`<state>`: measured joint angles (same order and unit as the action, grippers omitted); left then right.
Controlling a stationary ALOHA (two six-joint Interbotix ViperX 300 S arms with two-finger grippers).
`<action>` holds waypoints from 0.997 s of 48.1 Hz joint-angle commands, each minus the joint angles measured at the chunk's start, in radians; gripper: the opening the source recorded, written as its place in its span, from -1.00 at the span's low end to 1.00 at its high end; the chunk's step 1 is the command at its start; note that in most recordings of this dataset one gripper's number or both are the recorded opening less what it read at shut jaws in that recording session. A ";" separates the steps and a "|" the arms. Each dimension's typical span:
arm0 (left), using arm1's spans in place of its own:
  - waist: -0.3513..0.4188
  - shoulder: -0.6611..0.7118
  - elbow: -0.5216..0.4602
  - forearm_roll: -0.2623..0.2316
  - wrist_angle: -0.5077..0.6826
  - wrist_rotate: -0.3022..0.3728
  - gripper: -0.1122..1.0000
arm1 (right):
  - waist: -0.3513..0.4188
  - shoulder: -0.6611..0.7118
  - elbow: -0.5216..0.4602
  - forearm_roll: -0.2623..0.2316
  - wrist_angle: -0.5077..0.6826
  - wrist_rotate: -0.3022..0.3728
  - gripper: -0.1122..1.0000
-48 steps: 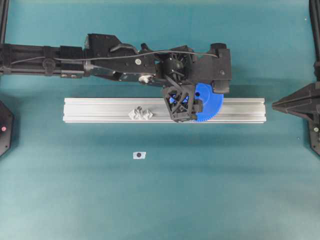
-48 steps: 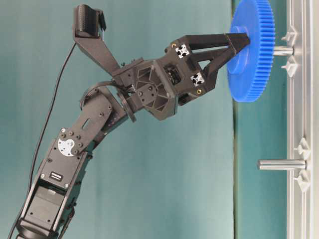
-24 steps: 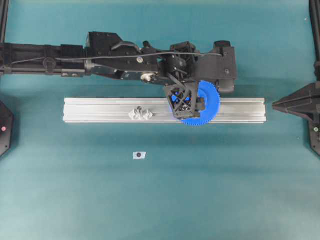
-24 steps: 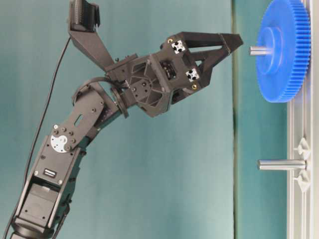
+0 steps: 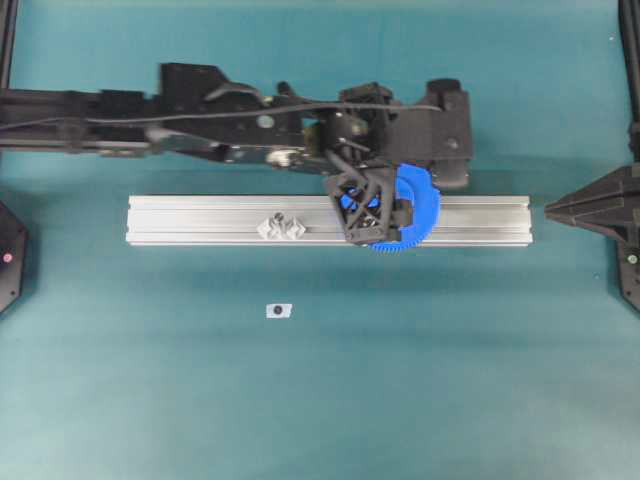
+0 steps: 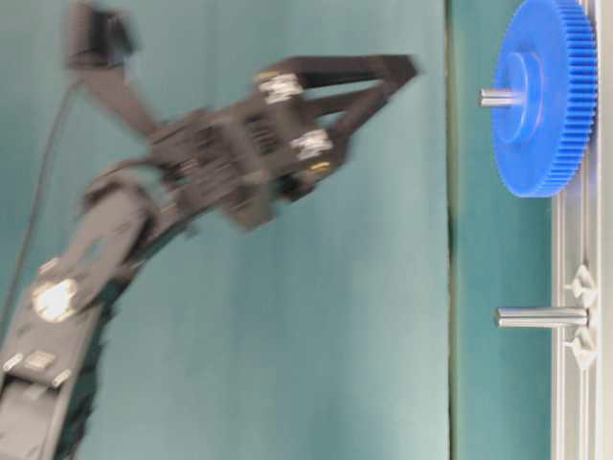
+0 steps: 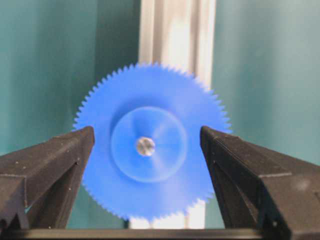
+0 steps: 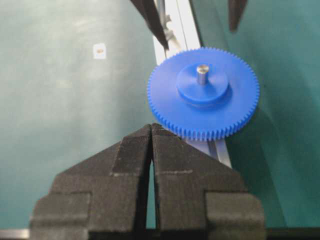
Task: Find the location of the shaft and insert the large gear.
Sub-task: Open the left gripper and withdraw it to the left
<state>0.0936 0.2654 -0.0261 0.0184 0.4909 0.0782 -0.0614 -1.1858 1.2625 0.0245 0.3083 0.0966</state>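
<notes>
The large gear [image 7: 150, 180], flat and bright blue, sits on the shaft [image 7: 145, 146], whose grey tip pokes out of the raised hub. It rests down against the aluminium rail [image 5: 200, 215] in the overhead view and the table-level view, gear [image 6: 541, 144], shaft tip [image 6: 496, 96]. My left gripper [image 7: 147, 137] is open, with a black finger on each side of the gear and clear of it. In the table-level view it is blurred and backed off from the gear. My right gripper [image 8: 151, 127] is shut and empty, facing the gear [image 8: 205, 107] from the rail's end.
A second clear-mounted pin [image 6: 541, 316] stands further along the rail, also seen from overhead as the pin [image 5: 281, 226]. A small white tag [image 5: 278, 310] lies on the teal table in front of the rail. The left arm [image 5: 250, 120] stretches behind the rail.
The left gripper opened and let go of the gear's hub. The gear slid down the shaft to the rail. The gripper has drawn back from it and is still moving.
</notes>
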 commanded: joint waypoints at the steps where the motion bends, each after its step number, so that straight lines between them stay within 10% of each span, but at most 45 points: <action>1: -0.006 -0.081 0.017 0.002 -0.026 -0.021 0.81 | -0.002 0.006 -0.009 -0.002 -0.009 0.008 -0.71; 48: -0.037 -0.526 0.514 0.002 -0.307 -0.052 0.81 | -0.002 0.008 0.000 0.000 -0.009 0.012 -0.71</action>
<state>0.0598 -0.2071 0.4587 0.0184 0.2408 0.0261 -0.0614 -1.1858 1.2732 0.0245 0.3083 0.0966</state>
